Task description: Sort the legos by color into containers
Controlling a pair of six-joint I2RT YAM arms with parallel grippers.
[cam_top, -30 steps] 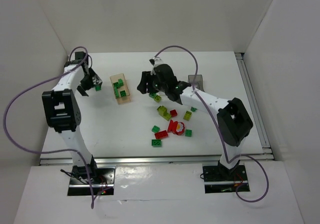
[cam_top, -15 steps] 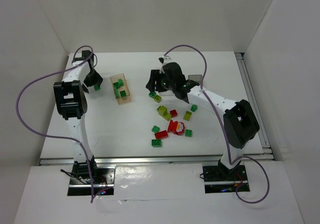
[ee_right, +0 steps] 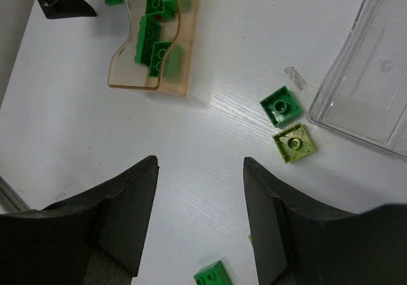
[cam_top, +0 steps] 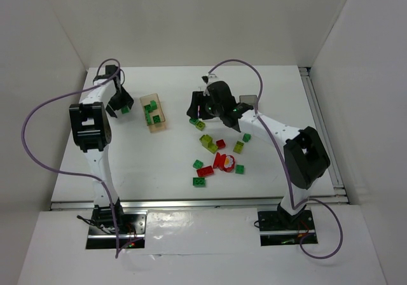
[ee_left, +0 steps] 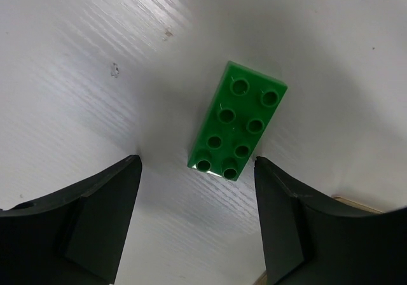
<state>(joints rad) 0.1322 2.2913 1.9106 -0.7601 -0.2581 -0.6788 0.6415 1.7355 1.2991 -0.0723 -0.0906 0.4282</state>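
My left gripper is open and low over the table at the far left. A dark green two-by-four lego lies flat just ahead of its fingertips, nearer the right finger, and also shows in the top view. The orange-tan container holds several dark green legos. My right gripper is open and empty above bare table between that container and the clear container. A dark green square lego and a yellow-green one lie beside the clear container.
The smoky grey container stands behind the right arm. Loose legos lie mid-table: yellow-green, red, the round red piece and dark green. White walls stand on three sides.
The left arm has swung its elbow up and set its gripper closer over the green brick. The right gripper has pulled back to the right, away from the orange-tan container.
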